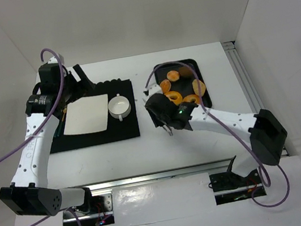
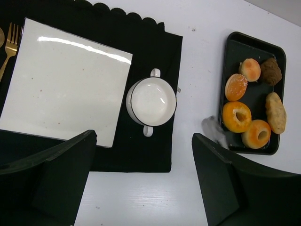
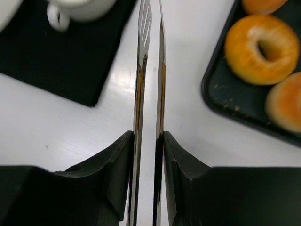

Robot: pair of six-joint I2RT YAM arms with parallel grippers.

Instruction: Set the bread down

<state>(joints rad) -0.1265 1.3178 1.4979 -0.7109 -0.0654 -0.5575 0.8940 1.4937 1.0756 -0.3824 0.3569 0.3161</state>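
Several breads lie in a black tray [image 1: 195, 63] at the back right: two ring-shaped bagels [image 2: 236, 116] [image 3: 262, 48], round buns [image 2: 236, 86] and darker rolls [image 2: 271, 71]. My right gripper [image 3: 148, 139] is shut on a pair of metal tongs [image 3: 140, 70], whose two arms run forward nearly together over the white table just left of the tray [image 3: 221, 96]. From above, the right gripper [image 1: 159, 103] sits at the tray's left edge. My left gripper [image 2: 143, 141] hangs open and holds nothing, high over the placemat's far edge.
A black placemat [image 1: 127, 128] on the left carries a square white plate [image 2: 66, 80], a white two-handled bowl [image 2: 151, 101] and a gold fork [image 2: 10, 42]. White walls close in the table on three sides.
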